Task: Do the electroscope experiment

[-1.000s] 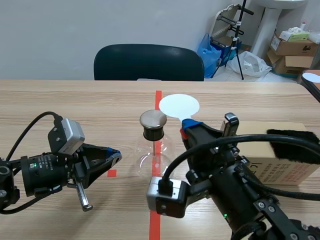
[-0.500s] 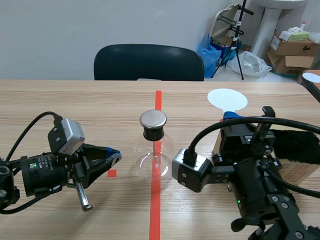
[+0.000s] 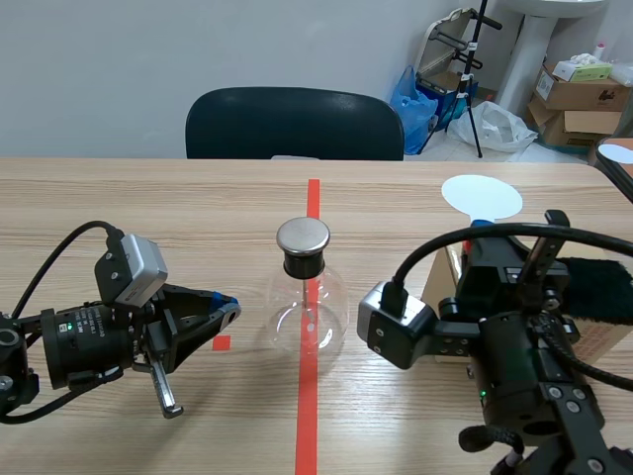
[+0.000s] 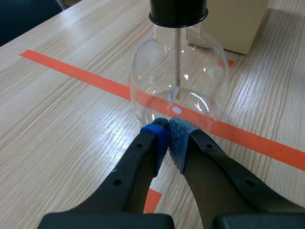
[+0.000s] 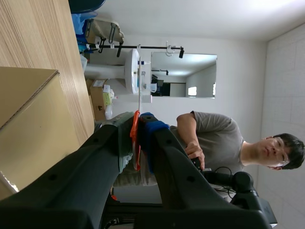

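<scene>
The electroscope, a clear round flask (image 3: 307, 309) with a black stopper and a metal cap (image 3: 303, 236), stands on the red centre line. In the left wrist view the flask (image 4: 178, 81) is just ahead of my left gripper (image 4: 167, 138), which is shut on nothing, and a thin rod with a small leaf hangs inside. My left gripper (image 3: 226, 305) lies low on the table left of the flask. My right gripper (image 3: 482, 228) is raised over the cardboard box, shut on the orange handle (image 5: 135, 143) of a white disc paddle (image 3: 482, 194).
A cardboard box (image 3: 596, 341) with a black furry cloth (image 3: 593, 282) on top sits at the right, under the right arm. A dark chair (image 3: 294, 124) stands behind the table. The right wrist view shows the box (image 5: 28, 124) and a person (image 5: 214, 138) in the room beyond.
The right arm has carried the white disc from beside the flask's cap to the right, over the cardboard box. The left arm and the flask have stayed still.
</scene>
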